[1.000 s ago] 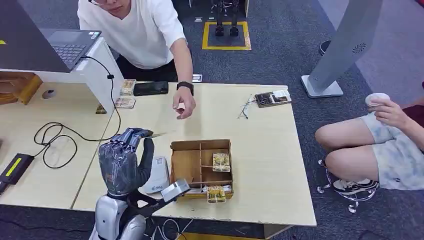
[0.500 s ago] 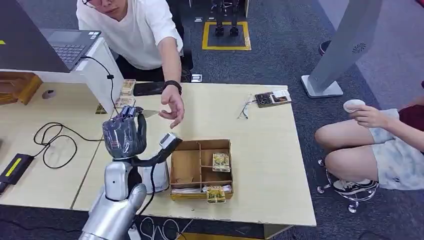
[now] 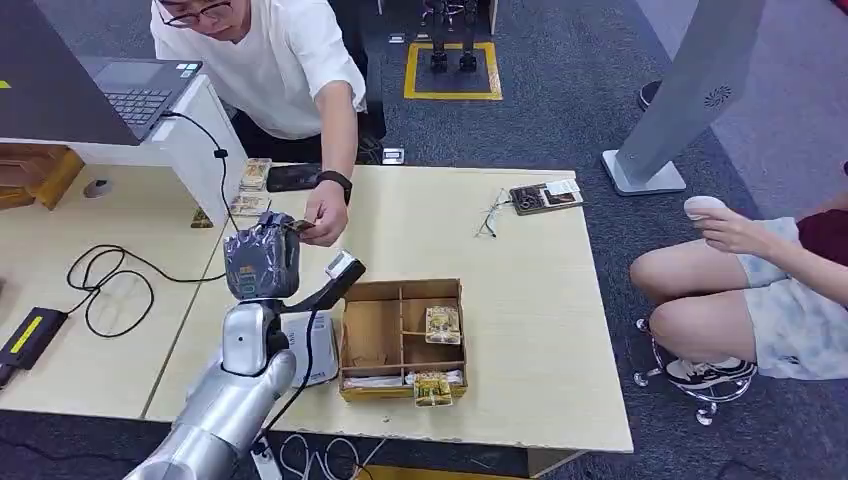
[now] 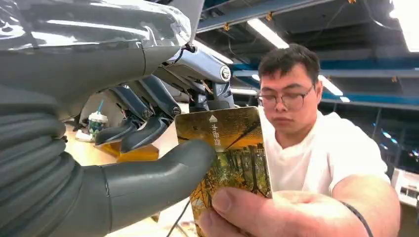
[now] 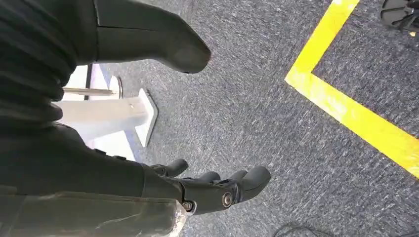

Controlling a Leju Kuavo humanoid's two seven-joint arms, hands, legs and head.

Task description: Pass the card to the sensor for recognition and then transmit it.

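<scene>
The left hand (image 3: 262, 262) pinches the card (image 4: 225, 155) between thumb and fingers (image 4: 148, 133); a person's hand (image 3: 322, 215) grips it too. The divided wooden box (image 3: 402, 338) on the surface (image 3: 520, 300) holds card stacks (image 3: 442, 324). The right hand (image 5: 217, 190) hangs, fingers spread.

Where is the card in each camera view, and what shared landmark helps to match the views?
Head view: the card is a small dark sliver between the left hand and the person's hand, above the wooden box.
Left wrist view: the card fills the centre, pinched under the grey thumb, with the person's hand gripping its other end.
Right wrist view: the card is not in it.
Shared landmark: the person's white shirt.
</scene>
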